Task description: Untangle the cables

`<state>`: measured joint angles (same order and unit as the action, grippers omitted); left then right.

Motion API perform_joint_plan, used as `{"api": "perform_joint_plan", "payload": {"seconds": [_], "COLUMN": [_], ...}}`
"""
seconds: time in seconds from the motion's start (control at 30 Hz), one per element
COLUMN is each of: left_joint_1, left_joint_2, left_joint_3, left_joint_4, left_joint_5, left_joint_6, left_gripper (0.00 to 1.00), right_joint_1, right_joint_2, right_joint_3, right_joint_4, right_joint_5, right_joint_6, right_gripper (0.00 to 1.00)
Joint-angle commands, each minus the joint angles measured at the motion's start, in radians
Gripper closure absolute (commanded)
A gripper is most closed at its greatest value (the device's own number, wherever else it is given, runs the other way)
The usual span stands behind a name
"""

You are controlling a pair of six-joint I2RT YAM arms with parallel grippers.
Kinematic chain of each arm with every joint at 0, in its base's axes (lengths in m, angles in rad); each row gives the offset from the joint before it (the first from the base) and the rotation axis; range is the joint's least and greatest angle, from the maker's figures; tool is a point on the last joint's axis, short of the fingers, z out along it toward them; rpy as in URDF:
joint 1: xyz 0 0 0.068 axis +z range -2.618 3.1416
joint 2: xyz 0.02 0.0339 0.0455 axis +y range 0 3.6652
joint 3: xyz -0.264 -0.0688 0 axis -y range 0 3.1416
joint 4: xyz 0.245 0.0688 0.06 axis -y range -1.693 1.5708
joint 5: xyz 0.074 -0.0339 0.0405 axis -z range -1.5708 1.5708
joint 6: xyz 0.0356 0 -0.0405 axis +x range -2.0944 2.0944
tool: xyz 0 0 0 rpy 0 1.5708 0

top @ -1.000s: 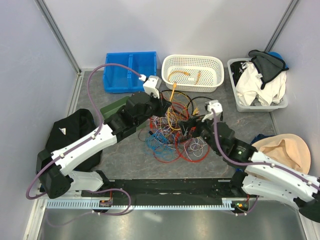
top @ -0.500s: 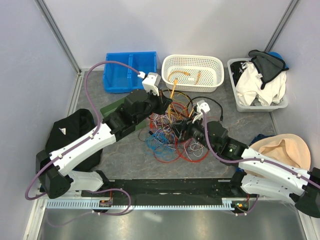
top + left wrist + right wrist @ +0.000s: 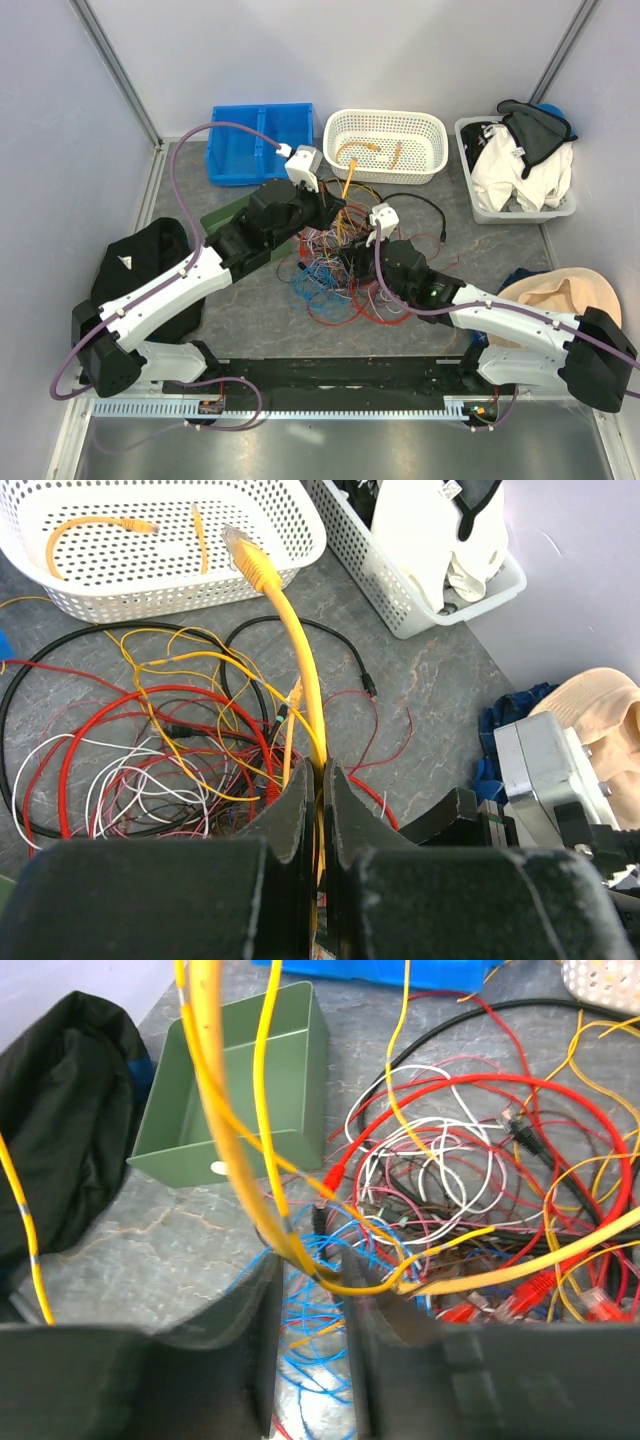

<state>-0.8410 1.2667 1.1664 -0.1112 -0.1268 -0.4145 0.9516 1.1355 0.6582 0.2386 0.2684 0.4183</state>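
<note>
Starting at the left of the top view, the left gripper [image 3: 335, 212] is clamped on a thick yellow cable [image 3: 300, 650], whose plug end rises toward the white basket [image 3: 436, 150]. Just beside it the cables [image 3: 340, 280] lie as one heap of red, blue, white and orange loops in mid-table, so most of the sorting looks undone (only two orange leads [image 3: 367, 150] sit in the basket). Farther right, the right gripper [image 3: 312, 1295] has its jaws apart, straddling yellow strands [image 3: 215, 1080] over the heap, apparently gripping nothing.
</note>
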Motion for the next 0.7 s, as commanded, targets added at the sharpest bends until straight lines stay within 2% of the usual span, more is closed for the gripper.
{"api": "perform_joint_plan", "payload": {"seconds": [0.0, 0.03, 0.07, 0.13, 0.17, 0.2, 0.37, 0.43, 0.67], "left_joint_1": [0.002, 0.002, 0.002, 0.003, 0.006, 0.023, 0.094, 0.114, 0.120], "left_joint_2": [-0.013, -0.013, -0.012, 0.000, 0.006, 0.013, 0.065, 0.080, 0.080], "left_joint_3": [0.024, 0.021, 0.019, 0.024, 0.024, 0.021, -0.004, -0.011, -0.004], "left_joint_4": [0.018, 0.010, 0.001, -0.080, -0.114, -0.161, -0.252, -0.255, -0.207], "left_joint_5": [-0.013, -0.026, -0.074, -0.166, -0.238, -0.249, -0.215, -0.194, -0.039], "left_joint_6": [-0.024, -0.027, -0.035, -0.096, -0.116, -0.133, -0.259, -0.283, -0.254], "left_gripper": [0.98, 0.98, 0.97, 0.55, 0.37, 0.01, 0.00, 0.00, 0.00], "right_joint_1": [0.001, 0.003, 0.001, 0.001, 0.003, 0.001, 0.001, 0.003, 0.001], "right_joint_2": [-0.028, -0.057, -0.075, -0.136, -0.158, -0.181, -0.289, -0.305, -0.207], "right_joint_3": [-0.011, -0.014, -0.012, 0.000, 0.009, 0.018, 0.125, 0.171, 0.256], "right_joint_4": [0.088, 0.081, 0.053, 0.006, -0.063, -0.099, -0.371, -0.426, -0.633], "right_joint_5": [0.014, 0.009, 0.008, 0.009, 0.009, 0.011, 0.110, 0.132, 0.118], "right_joint_6": [-0.019, -0.019, -0.016, -0.012, -0.004, -0.003, 0.002, -0.003, 0.013], "right_gripper": [0.74, 0.78, 0.87, 0.98, 1.00, 1.00, 1.00, 1.00, 1.00]}}
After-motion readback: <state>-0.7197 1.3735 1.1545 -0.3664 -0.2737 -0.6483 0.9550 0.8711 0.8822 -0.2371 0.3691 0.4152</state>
